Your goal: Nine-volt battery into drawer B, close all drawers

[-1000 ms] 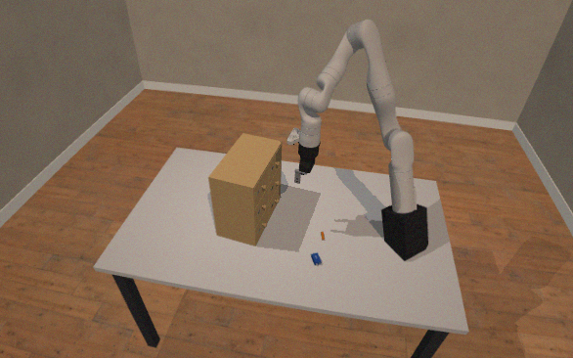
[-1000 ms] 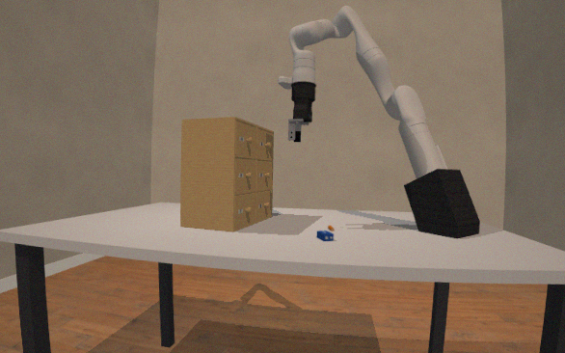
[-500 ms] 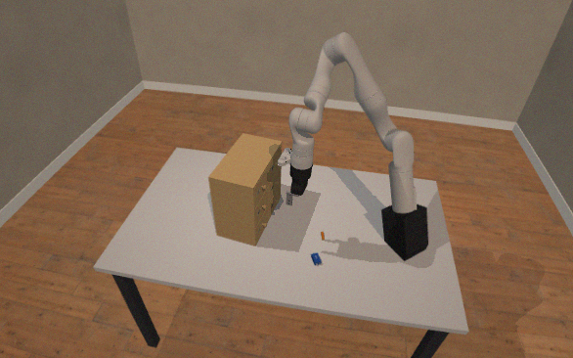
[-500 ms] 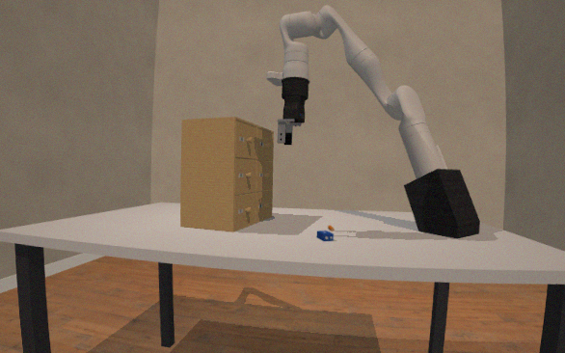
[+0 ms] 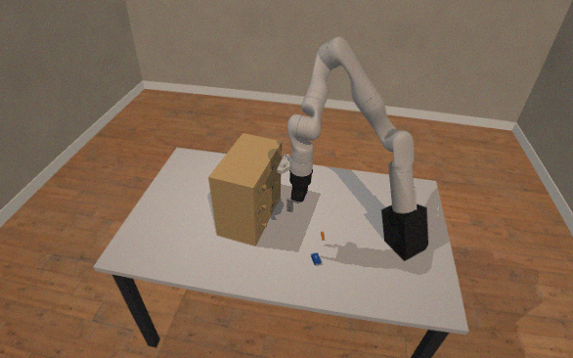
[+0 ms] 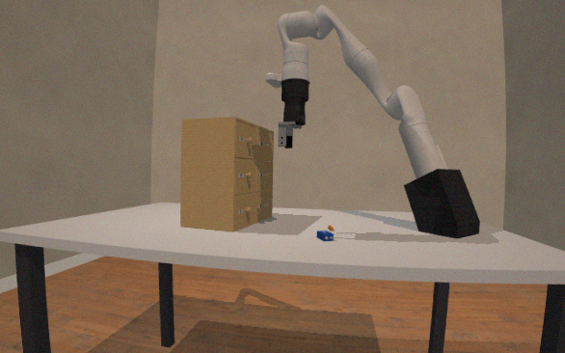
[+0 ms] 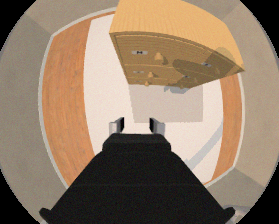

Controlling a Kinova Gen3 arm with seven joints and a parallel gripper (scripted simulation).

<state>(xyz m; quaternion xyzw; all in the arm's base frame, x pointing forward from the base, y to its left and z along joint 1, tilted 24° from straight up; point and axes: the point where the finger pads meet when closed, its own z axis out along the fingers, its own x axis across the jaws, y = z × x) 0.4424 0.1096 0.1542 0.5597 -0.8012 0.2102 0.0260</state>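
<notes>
The small wooden chest (image 5: 245, 188) stands on the white table, its six drawers facing right, all pushed in; it also shows in the exterior view (image 6: 227, 174) and in the wrist view (image 7: 172, 50). My gripper (image 6: 286, 135) is open and empty, pointing down, just in front of the chest's top drawers at about its height; in the top view my gripper (image 5: 290, 205) shows beside the chest front. A small blue block, the nine-volt battery (image 5: 316, 258), lies on the table well in front of the chest, also in the exterior view (image 6: 325, 235). Drawer labels are too small to read.
A small orange object (image 5: 323, 236) lies on the table just behind the battery, also in the exterior view (image 6: 331, 227). The arm's black base (image 5: 405, 231) stands at the table's right side.
</notes>
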